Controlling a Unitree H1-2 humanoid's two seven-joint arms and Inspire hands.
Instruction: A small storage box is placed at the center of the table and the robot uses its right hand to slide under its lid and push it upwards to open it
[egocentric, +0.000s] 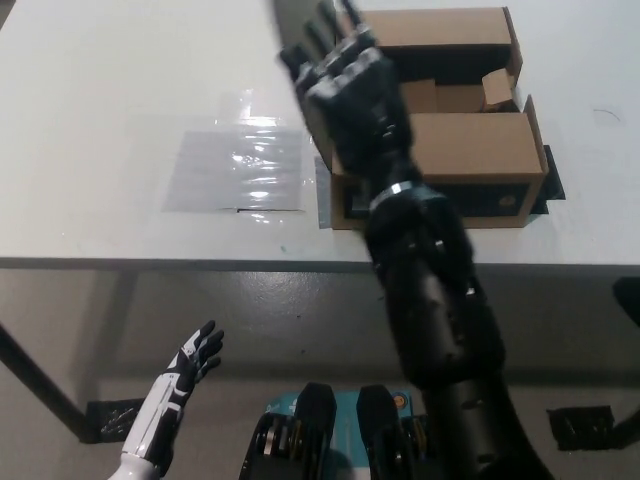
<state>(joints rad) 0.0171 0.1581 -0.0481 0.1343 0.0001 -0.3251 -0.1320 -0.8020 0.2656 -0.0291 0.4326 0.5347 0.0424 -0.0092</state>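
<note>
A brown cardboard storage box (470, 150) sits on the white table (120, 90) right of centre. Its inside shows from above, with inner flaps folded across it and a small brown piece in the gap. The lid stands up nearly edge-on at the box's left side, by my right hand's fingers. My black right hand (345, 85) is raised high over the box's left end, blurred, fingers spread and holding nothing. My white left hand (195, 358) rests low at the lower left, below the table edge, fingers apart.
A clear shiny plastic sheet (240, 165) lies taped flat on the table left of the box. Grey tape strips (324, 195) hold the box's left side. The table's front edge (150, 262) runs across the picture's middle.
</note>
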